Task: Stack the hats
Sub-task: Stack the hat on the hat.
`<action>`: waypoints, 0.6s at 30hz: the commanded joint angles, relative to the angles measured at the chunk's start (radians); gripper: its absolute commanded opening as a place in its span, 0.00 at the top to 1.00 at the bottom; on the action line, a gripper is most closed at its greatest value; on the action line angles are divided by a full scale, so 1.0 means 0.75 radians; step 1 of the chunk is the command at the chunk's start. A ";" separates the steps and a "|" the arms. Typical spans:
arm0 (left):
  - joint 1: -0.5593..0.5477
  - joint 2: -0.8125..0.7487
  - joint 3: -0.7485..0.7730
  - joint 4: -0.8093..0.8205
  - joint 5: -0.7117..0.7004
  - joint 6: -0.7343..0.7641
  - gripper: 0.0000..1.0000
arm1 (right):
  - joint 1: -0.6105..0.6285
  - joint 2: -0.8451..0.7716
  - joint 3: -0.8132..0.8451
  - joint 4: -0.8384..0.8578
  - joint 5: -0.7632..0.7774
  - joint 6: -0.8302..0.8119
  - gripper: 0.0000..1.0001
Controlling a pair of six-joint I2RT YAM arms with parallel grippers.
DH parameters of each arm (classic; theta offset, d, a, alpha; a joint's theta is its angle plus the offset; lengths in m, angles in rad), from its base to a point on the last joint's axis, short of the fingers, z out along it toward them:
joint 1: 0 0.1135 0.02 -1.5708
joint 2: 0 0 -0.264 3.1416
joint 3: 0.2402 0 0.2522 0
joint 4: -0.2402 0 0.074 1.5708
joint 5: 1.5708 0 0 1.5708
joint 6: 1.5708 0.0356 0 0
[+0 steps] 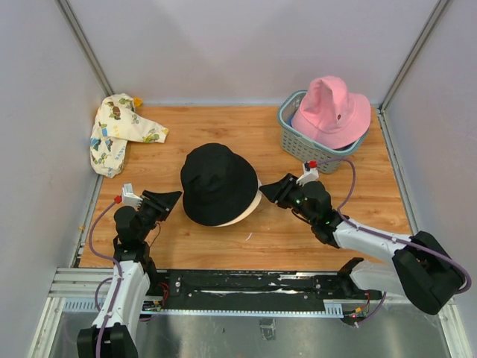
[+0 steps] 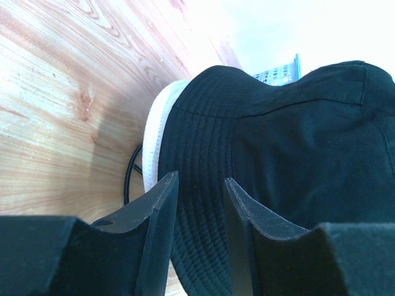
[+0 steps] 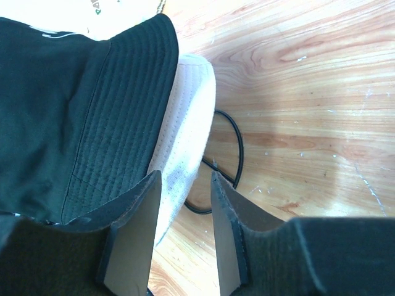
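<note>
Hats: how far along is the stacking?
Done: black hat sits on cream hat, mid-table. In hand: nothing; left gripper and right gripper flank that pair, jaws open. Remaining: pink hat on the basket, perhaps the patterned cloth at the back left.

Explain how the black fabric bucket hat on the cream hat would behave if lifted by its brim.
The black fabric bucket hat would probably flop: its crown is dented and its brim curves. Thin cloth, so likely light. The cream fabric hat beneath might drag along.
</note>
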 commanded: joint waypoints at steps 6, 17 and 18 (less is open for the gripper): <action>-0.007 0.005 -0.045 0.073 0.002 -0.001 0.62 | 0.011 -0.109 -0.055 -0.036 0.083 -0.050 0.61; -0.007 0.035 -0.050 0.107 0.006 -0.002 0.63 | 0.014 -0.083 -0.034 0.098 -0.008 -0.024 0.59; -0.007 0.038 -0.050 0.113 0.006 -0.002 0.64 | 0.014 -0.065 -0.031 0.115 -0.019 -0.018 0.59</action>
